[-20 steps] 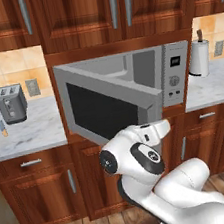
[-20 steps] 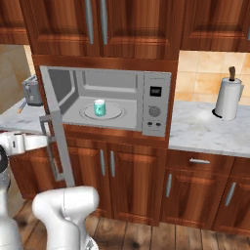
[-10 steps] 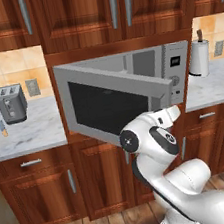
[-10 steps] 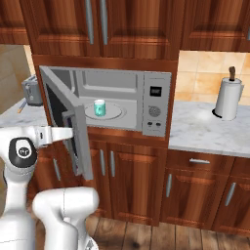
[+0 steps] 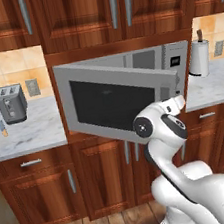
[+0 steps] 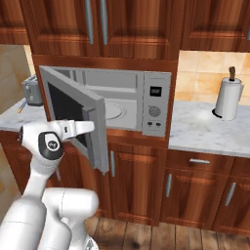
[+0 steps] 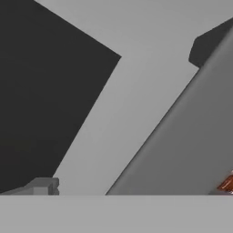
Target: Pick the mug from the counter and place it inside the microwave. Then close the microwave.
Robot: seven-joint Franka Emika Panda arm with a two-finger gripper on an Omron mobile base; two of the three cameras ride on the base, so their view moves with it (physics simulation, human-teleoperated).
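Observation:
The microwave [image 5: 173,59] sits in the wood cabinetry with its dark-windowed door [image 5: 113,101] swung roughly half shut. My gripper [image 5: 179,103] presses against the door's outer face near its free edge; in the right base view the gripper [image 6: 87,127] lies on the door [image 6: 78,108]. Part of the white turntable plate [image 6: 116,111] shows past the door's edge, and the button panel [image 6: 156,104] is on the right. The mug is hidden behind the door. In the hand view the door window [image 7: 45,100] and grey frame [image 7: 136,91] are very close. The fingers' spacing is unclear.
A grey toaster [image 5: 11,103] stands on the left marble counter [image 5: 31,133]. On the right counter [image 6: 210,129] is a paper towel roll [image 6: 228,97]. Wood cabinets run above and below the microwave.
The door has swung further toward shut with my arm following it rightward. The mug that stood on the turntable plate is now covered by the door.

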